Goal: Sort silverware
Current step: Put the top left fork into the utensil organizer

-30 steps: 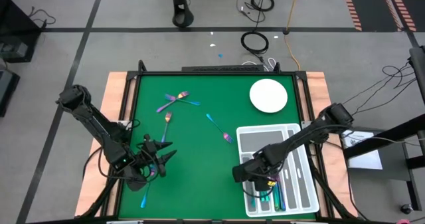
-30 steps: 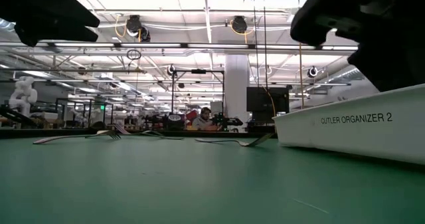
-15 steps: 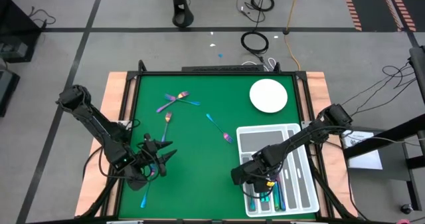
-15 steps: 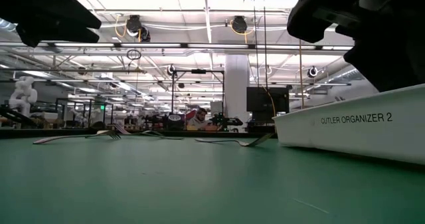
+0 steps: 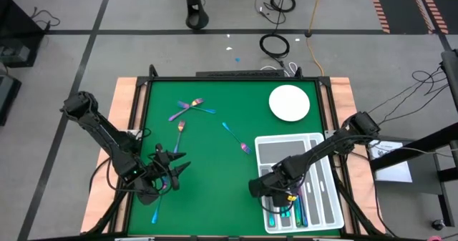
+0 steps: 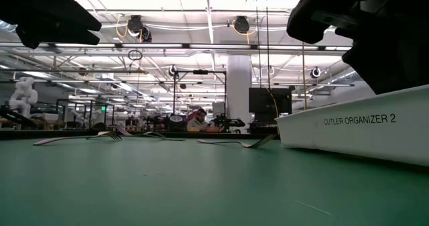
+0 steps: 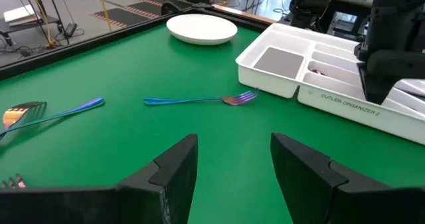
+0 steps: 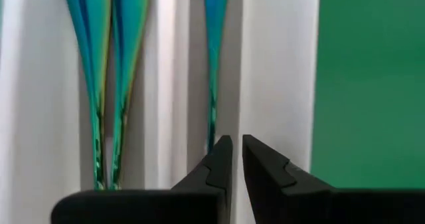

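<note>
Near edge first: left gripper point(image 7: 232, 163) well to the left of the white tray point(image 5: 309, 136), jaws part open, holding nothing. Beside it, not as near as the tray's front end, one loose blue-handled piece point(image 5: 156, 214) on the green surface point(image 5: 215, 191).

Over the tray's near left slots hangs the right gripper point(image 8: 232, 147), jaws parted by only a narrow slit, nothing seen between them. Below them, sorted silverware point(image 8: 99, 64): at least three slim handles lying lengthwise in the slots.

Farther off, left to sort: a fork point(image 7: 192, 100) just off the tray's far left corner, another fork point(image 5: 179, 130) well left of the tray, then a crossed pair point(image 5: 195, 106) beyond that. Round plate point(image 5: 289, 103) just behind the tray, bare.

Looks partly done: some pieces binned, about five out.
</note>
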Motion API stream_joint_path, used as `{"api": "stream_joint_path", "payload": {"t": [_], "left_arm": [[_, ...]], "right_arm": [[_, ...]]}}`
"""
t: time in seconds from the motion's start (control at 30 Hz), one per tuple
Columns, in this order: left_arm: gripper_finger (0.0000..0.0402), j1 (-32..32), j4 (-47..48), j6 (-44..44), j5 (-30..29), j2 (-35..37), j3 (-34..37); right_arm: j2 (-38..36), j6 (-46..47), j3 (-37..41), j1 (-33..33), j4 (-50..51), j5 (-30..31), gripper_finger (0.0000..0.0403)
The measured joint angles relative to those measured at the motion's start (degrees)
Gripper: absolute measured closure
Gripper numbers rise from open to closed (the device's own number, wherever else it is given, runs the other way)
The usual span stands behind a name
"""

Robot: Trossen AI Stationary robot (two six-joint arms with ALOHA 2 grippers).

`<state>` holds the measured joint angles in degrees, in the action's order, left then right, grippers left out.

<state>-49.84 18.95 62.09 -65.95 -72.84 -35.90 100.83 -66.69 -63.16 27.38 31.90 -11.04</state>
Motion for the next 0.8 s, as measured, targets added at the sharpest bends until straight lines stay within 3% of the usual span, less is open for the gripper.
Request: {"api": "stream_joint_path", "payload": {"t": [0.17, 0.37, 0.6, 0.8], "left_arm": [[0.0210, 0.0, 0.1, 0.0, 0.0, 0.0, 0.0], [0.0210, 0.0, -0.3, -3.4, 0.0, 0.0, 0.0], [0.0210, 0.0, 0.0, -9.0, 0.0, 0.0, 0.0], [0.0210, 0.9, -0.4, -11.9, -0.1, 0.0, 0.0]], "right_arm": [[-3.3, 0.3, -0.9, -0.1, 1.5, 2.2, 0.0376], [-8.6, 7.5, -3.2, -2.3, -0.4, 2.5, 0.0376], [-11.6, 25.1, -3.7, -6.7, -10.2, 8.5, 0.0376], [-11.6, 48.5, -3.7, -9.3, -19.1, 17.6, 0.0376]]}}
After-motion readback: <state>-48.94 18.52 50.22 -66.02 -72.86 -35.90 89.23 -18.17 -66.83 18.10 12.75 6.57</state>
